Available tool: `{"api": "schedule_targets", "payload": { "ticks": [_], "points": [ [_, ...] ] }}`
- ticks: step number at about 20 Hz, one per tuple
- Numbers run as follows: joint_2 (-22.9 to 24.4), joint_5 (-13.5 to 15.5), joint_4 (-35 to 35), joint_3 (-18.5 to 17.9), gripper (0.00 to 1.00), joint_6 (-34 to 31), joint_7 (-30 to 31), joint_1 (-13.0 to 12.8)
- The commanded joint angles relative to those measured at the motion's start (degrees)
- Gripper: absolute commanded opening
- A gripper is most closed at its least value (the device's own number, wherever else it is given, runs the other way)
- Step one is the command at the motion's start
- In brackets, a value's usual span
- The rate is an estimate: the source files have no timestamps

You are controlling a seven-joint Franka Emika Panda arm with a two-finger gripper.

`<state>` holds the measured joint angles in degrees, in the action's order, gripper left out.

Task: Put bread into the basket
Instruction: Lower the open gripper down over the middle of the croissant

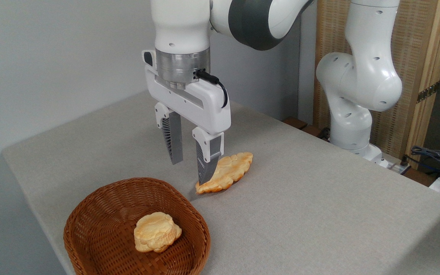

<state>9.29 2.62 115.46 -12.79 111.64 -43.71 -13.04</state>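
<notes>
Camera view shows the pincer [191, 172] hanging apart and empty by the bread [225, 172] on the bench [319, 214], ready to straddle it near the basket [90, 214].

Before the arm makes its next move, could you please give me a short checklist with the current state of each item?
1. End effector open: ok.
2. Bread lies on the table, outside the basket: ok for picking.
3. Fingers straddle the bread: cannot tell; the right finger overlaps its left end.
4. Basket has free room: ok; a paler bun fills only part.
5. Bread gripped: not ok yet.
</notes>
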Motion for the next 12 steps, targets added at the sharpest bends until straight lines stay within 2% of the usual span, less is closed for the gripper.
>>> {"api": "schedule_targets", "payload": {
  "ticks": [1,6,8,12],
  "points": [
    [2.5,0.3,4.7,0.0,1.0,-1.1,-0.1,-0.6],
    [4.1,0.3,10.8,0.0,1.0,-1.1,0.3,-3.1],
    [3.8,0.4,11.7,0.0,1.0,-1.1,0.4,-4.4],
    [2.8,0.8,12.8,0.0,1.0,-1.1,0.4,-5.3]
  ]
}}
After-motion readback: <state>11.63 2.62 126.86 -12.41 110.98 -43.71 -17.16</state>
